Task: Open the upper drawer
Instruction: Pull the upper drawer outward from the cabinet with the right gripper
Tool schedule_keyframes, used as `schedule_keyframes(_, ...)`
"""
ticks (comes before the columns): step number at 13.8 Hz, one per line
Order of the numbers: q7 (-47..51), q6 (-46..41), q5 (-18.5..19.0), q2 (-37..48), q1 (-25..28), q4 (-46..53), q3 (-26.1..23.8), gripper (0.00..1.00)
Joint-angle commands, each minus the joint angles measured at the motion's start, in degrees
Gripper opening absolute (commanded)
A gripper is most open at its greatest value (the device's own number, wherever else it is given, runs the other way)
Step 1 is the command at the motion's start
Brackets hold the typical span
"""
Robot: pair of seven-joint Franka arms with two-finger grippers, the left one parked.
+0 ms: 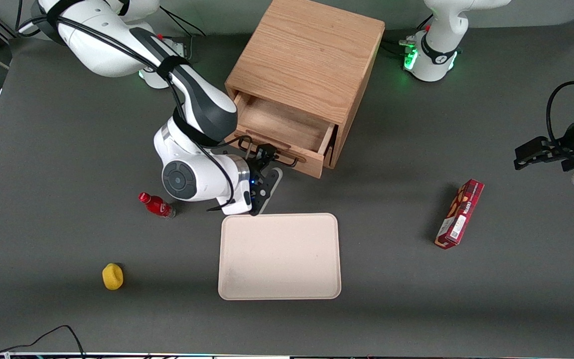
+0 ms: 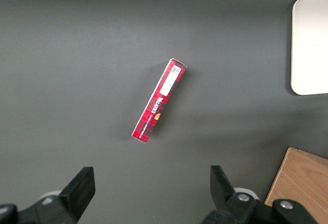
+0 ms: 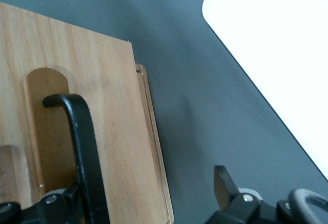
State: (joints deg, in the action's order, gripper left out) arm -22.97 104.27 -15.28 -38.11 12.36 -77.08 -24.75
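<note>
Upper drawer point(image 1: 287, 128): pulled well out, inside visible.
Gripper point(image 1: 266, 158): you have its fingers spread around the black handle point(image 3: 82, 147).
Left: little, perhaps release.

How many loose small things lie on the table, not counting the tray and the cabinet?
3. A red bottle lies beside the working arm; a yellow thing lies nearer the front camera; a red box lies toward the parked arm's end. The hand is at the upper drawer handle. Others may be hidden.

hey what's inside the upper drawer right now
The upper drawer is pulled partway out and its visible floor is bare wood. The back part remains hidden under the cabinet top. The gripper is at the drawer's black handle.
</note>
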Motion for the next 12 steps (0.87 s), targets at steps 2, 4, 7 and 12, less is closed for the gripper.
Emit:
schedule_keyframes(2,0.91,-4.68,1.05,-5.12,0.29,10.00,1.98,1.00)
schedule_keyframes(4,0.73,-4.95,1.05,-6.27,0.29,12.21,3.12,1.00)
schedule_keyframes(7,-1.72,-4.86,1.05,-7.85,0.21,15.20,4.53,1.00)
schedule_keyframes(12,-6.38,-4.86,1.13,-8.47,0.21,17.57,7.43,1.00)
